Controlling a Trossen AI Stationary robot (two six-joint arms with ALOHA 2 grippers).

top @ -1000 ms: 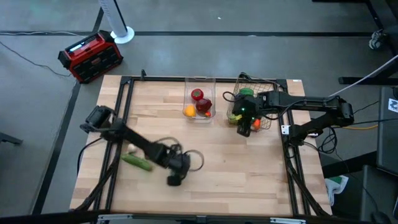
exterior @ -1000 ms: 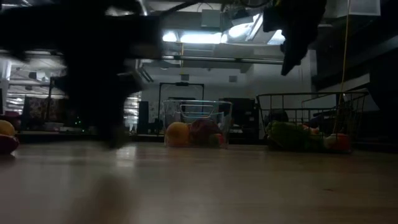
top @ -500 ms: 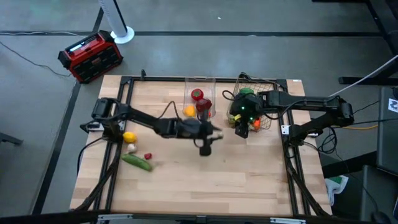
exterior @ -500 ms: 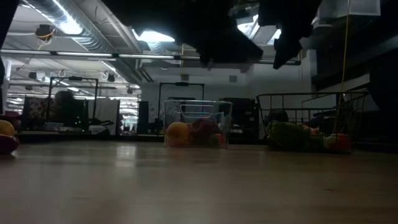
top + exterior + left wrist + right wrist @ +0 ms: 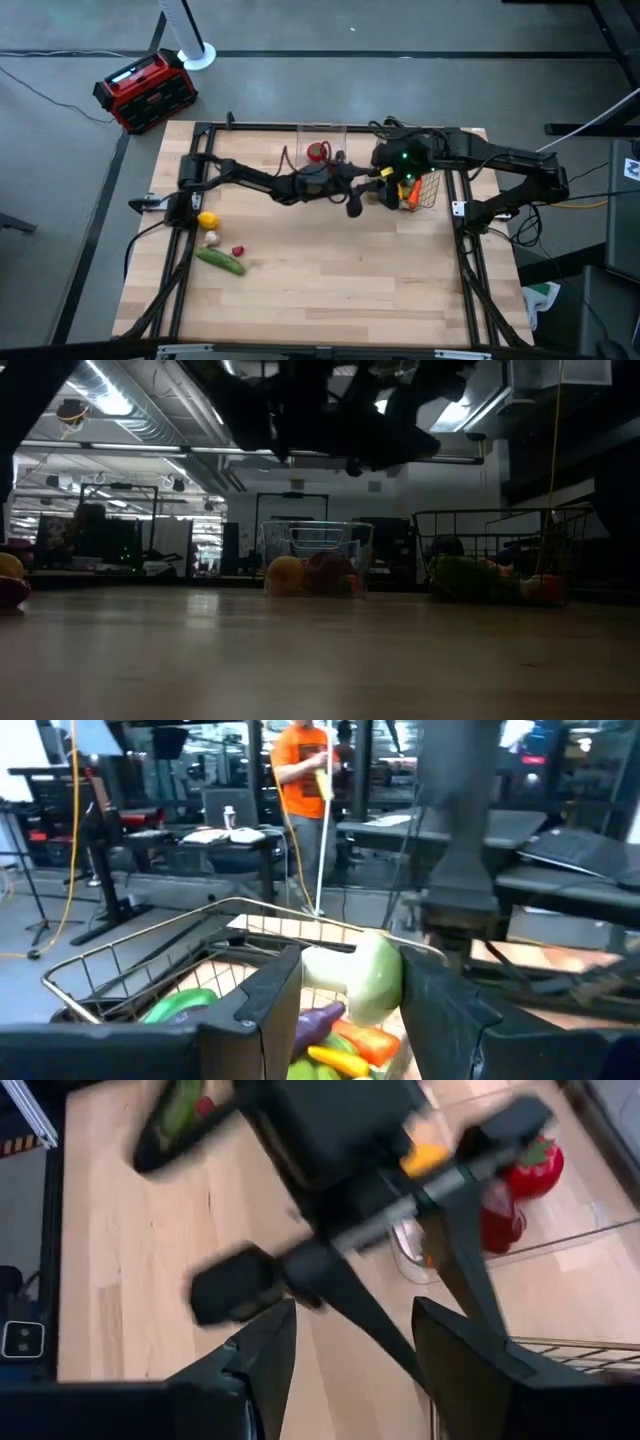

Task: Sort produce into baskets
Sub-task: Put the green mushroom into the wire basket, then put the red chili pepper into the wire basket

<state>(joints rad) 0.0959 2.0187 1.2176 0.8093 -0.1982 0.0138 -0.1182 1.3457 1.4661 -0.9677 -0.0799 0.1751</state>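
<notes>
Left end effector [image 5: 345,985], partly open, grips a pale green vegetable [image 5: 362,978] beside the wire basket [image 5: 425,190]; right end effector [image 5: 345,1345], over the basket, is open and empty.

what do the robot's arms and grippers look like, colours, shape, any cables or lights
Both arms are dark, near-black, jointed links. The left arm is slim, with a thin cable looping beside it; the right arm shows small green lights near its wrist. The left gripper and the right gripper each have two flat, dark, angular fingers.
</notes>
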